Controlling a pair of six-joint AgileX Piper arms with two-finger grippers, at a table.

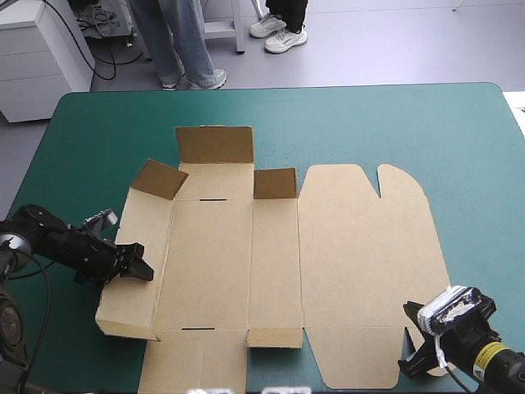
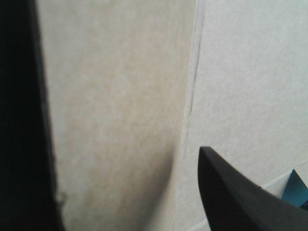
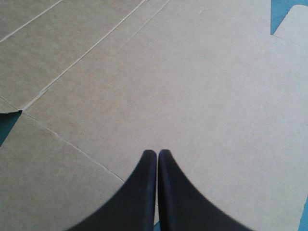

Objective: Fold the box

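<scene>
We're logging the box (image 1: 271, 263) lying mid-bench, mostly flat, its left wall tilting up and three far flaps standing. We're judging it light, stiff across the panels, bending easily at the creases and likely sliding on the teal-green bench (image 1: 459, 139). It's best taken by a free wall edge, not mid-panel. The left gripper (image 1: 138, 264) is sitting at the raised left wall, fingers apart, clamping nothing. The right gripper (image 3: 157, 154) is hovering fully closed and empty at the sheet's near right corner.

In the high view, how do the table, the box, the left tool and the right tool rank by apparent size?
1. The table
2. The box
3. The left tool and the right tool: small, much alike; not ranked.
</scene>
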